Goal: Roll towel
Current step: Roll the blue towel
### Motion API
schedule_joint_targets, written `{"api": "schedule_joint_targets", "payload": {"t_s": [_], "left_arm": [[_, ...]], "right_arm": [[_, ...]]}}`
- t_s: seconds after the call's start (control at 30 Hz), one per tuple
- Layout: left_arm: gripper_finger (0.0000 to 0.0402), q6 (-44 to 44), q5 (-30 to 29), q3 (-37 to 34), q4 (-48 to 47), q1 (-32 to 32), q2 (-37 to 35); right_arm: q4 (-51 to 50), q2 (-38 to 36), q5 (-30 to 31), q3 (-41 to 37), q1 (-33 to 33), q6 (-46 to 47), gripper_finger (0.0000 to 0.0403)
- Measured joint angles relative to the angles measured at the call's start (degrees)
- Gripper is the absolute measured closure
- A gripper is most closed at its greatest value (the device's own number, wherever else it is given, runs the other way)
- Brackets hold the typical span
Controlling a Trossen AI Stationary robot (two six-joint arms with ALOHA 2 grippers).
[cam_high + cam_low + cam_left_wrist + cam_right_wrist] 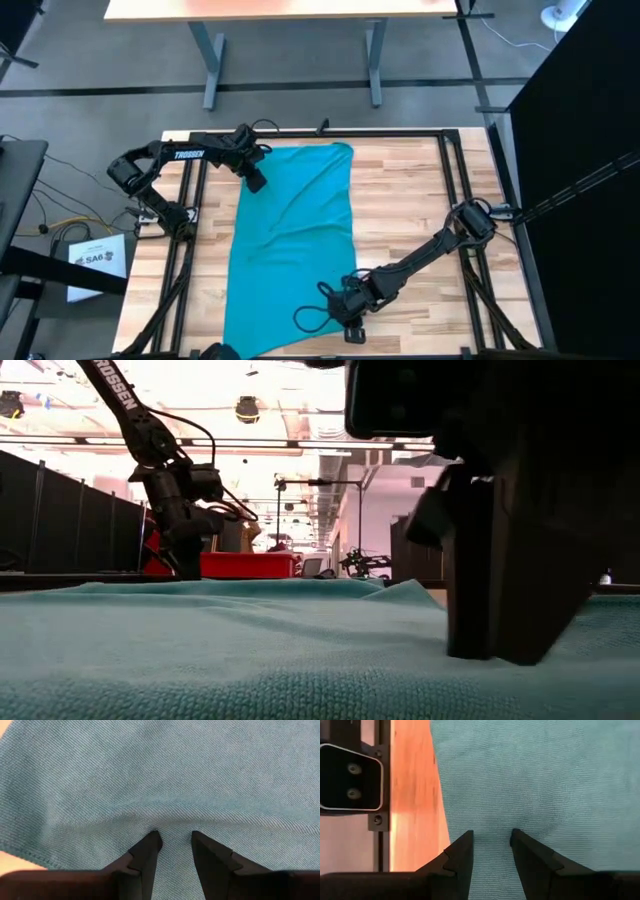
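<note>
The teal towel [290, 240] lies spread out lengthwise on the wooden table, with soft creases across its far half. My left gripper [256, 183] stands open over the towel's far left corner, pointing down; the low view shows it at the towel's far end [185, 565]. My right gripper [345, 310] is open at the towel's near right part, close to the near edge, and fills the right of the low view [500, 610]. Both wrist views show towel [165, 780] [535, 780] under the fingertips. My left gripper sets its two open fingertips [150, 842] down on the towel's top surface near the far left corner [172, 822], coming from above. A faint crease runs across the cloth at the tips. The towel stays flat on the table. My right gripper rests its open fingertips [465, 840] on the towel's top surface beside the near edge [490, 827], slanting down from the table's right. In the low view a finger [490, 630] stands on the cloth. The towel lies flat there.
Black frame rails [470, 200] border the table. Bare wood [420, 200] lies right of the towel, and a narrow strip [412, 795] shows past its near edge. A dark camera mount [350, 780] sits at the near edge. A cable loop [310, 318] hangs by the right gripper.
</note>
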Motion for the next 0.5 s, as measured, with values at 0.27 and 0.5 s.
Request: {"api": "schedule_joint_targets", "payload": {"t_s": [0.27, 0.5], "left_arm": [[0.0293, -0.03, -0.10, -0.08, 0.45, 0.00, 0.07], [0.0293, 0.00, -0.37, 0.20, 0.31, 0.00, -0.09]], "right_arm": [[2.93, 0.07, 1.14, -0.49, 4.97, 7.90, 0.0281], [2.68, 0.13, 2.04, 0.19, 5.24, 8.95, 0.0281]]}}
